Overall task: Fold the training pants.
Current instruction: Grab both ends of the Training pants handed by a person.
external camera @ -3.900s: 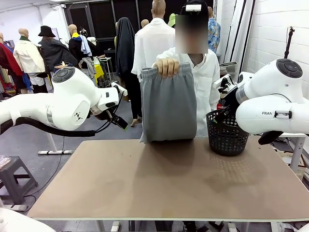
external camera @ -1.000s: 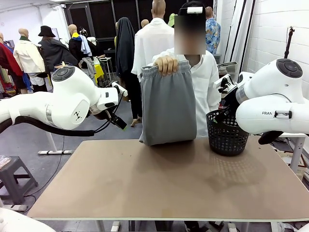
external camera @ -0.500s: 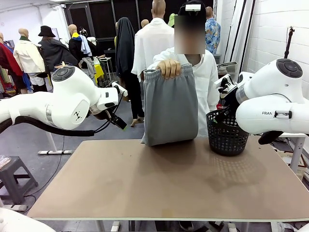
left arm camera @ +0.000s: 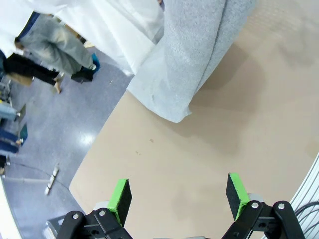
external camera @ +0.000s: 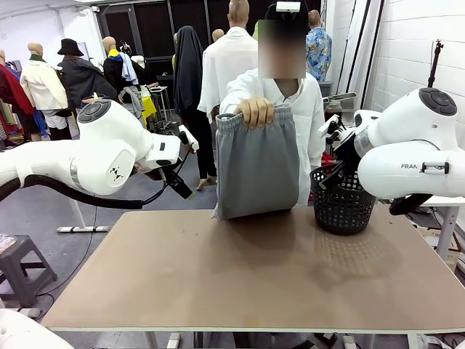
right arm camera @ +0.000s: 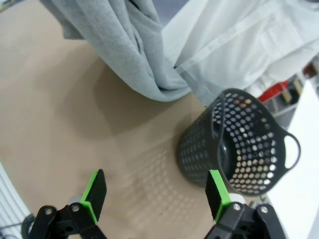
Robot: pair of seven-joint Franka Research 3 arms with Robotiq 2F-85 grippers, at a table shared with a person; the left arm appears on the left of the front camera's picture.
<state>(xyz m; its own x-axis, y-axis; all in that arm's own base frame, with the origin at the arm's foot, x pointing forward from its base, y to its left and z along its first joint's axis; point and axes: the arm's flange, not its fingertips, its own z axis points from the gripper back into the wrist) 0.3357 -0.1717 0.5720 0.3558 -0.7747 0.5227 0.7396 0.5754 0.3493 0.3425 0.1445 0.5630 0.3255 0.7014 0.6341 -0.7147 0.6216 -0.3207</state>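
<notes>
At table's far edge, training pants.

Training pants plain light grey, centre frame. Worktop plain tan, lower frame. Basket black, round-hole mesh, right side. Person's shirt white. My arms white; my jaws black with bright green pads.
</notes>
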